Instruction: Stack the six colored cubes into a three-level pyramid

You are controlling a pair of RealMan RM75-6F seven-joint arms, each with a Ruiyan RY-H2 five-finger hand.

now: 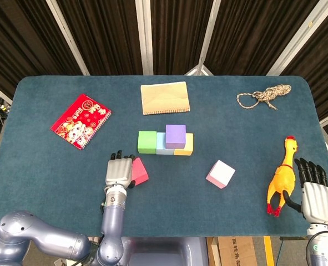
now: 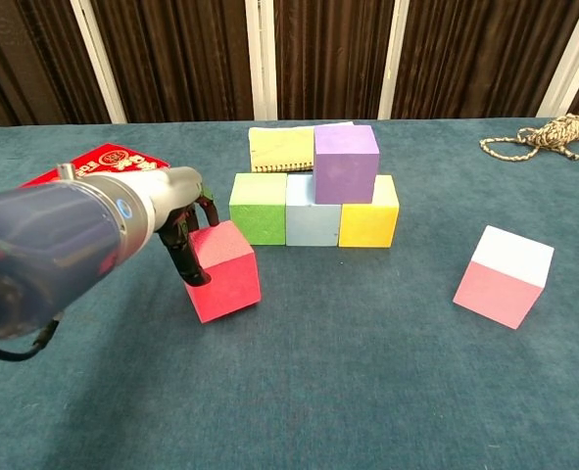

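The red cube [image 2: 223,271] is sitting at about 7 o'clock from the 4-cube stack [image 2: 313,196], touching the left hand [image 1: 118,172] — thumb on its near face, fingers on its far side, gripping it. It looks light, rigid, matte — best pinched across 2 opposite flat faces. The right hand [image 1: 316,191] is held open near the table's 4 o'clock edge.

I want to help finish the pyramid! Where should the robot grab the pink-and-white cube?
Probably by two opposite upright sides, coming from above. The pink-and-white cube sits flat and alone on the table, turned cornerwise, so all its sides are free. The right hand is the nearer one.
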